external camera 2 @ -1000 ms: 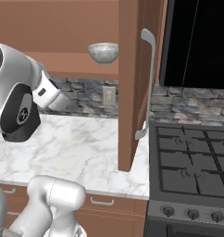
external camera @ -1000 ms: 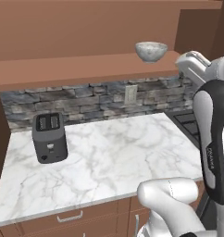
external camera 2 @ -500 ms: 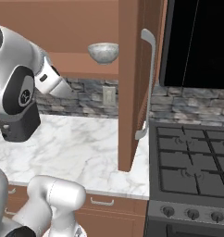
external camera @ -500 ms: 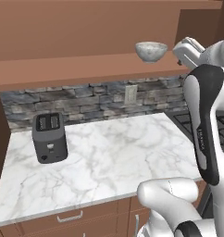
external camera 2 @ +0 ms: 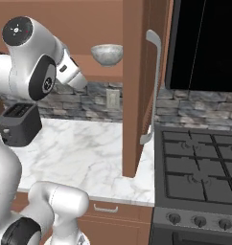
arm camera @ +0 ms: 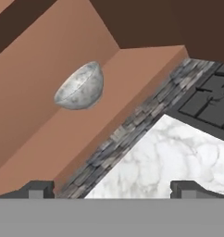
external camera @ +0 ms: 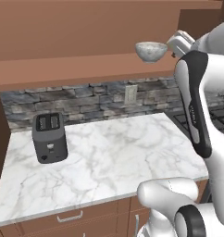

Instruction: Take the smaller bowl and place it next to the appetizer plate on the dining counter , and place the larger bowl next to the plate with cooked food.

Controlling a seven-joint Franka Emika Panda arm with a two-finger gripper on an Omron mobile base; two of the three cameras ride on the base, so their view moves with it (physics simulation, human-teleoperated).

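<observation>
A marbled bowl (external camera: 151,51) is seen standing upright on the wooden cabinet shelf (external camera: 86,69), above the counter (external camera: 109,157) with the toaster (external camera: 50,137). The hand (arm camera: 112,187) is held wide open, empty, apart from the bowl.

A brown wooden cabinet shelf (external camera: 86,69) runs above the counter, and a marbled grey-white bowl (external camera: 151,51) sits upright on it, near its right end; the right base view shows the same bowl (external camera 2: 107,53) just left of the open cabinet door (external camera 2: 142,86). In the hand view the bowl (arm camera: 80,87) appears tilted on the shelf board. Below, a white grey-veined marble counter (external camera: 114,162) with wooden drawers carries a dark toaster (external camera: 49,137) toward its left side, near the stone backsplash (external camera: 100,99).
</observation>
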